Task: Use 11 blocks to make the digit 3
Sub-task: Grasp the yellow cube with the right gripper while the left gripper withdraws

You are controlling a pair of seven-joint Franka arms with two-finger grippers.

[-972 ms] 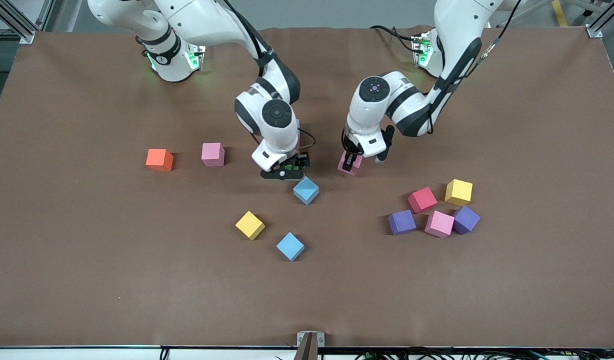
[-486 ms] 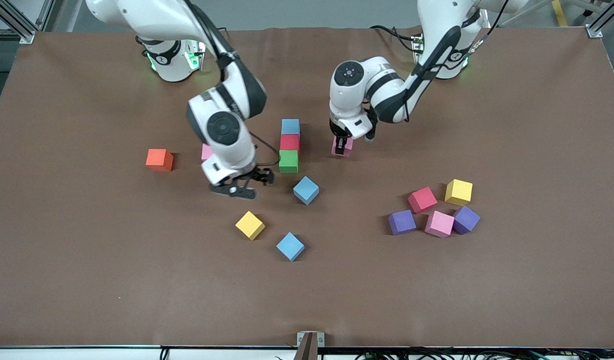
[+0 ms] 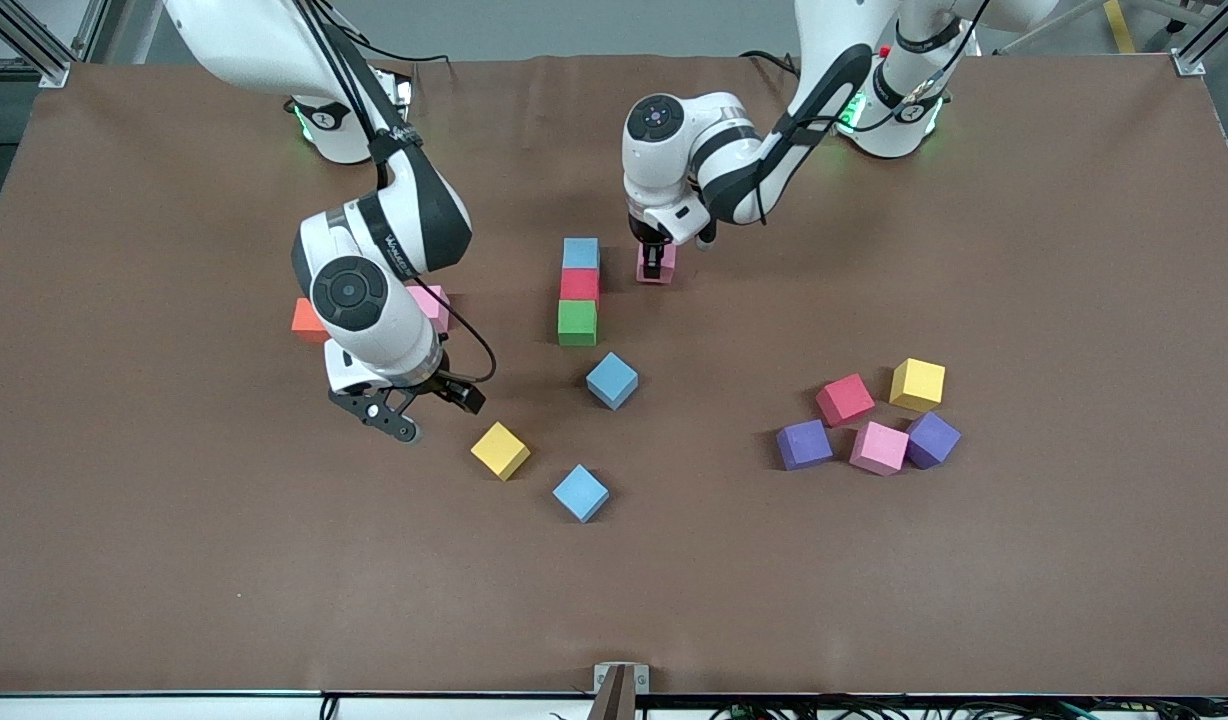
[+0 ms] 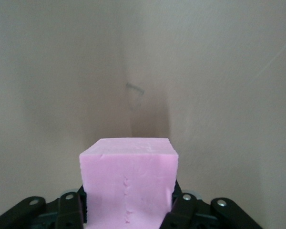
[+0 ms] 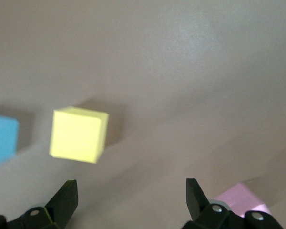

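Pink block (image 3: pixel 656 263) clamped in left hand (image 3: pixel 655 262), right hand (image 3: pixel 421 412) spread, perhaps airborne

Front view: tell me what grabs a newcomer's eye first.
A short column of touching cubes, blue, red and green, stands out mid-table. Beside its blue end, the left gripper is shut on a pink cube. The right gripper, fingers open, hovers by a loose yellow cube.

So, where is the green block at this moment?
In the front view, the green block sits mid-table, touching the red block of a three-cube line, at the line's end nearest the camera.
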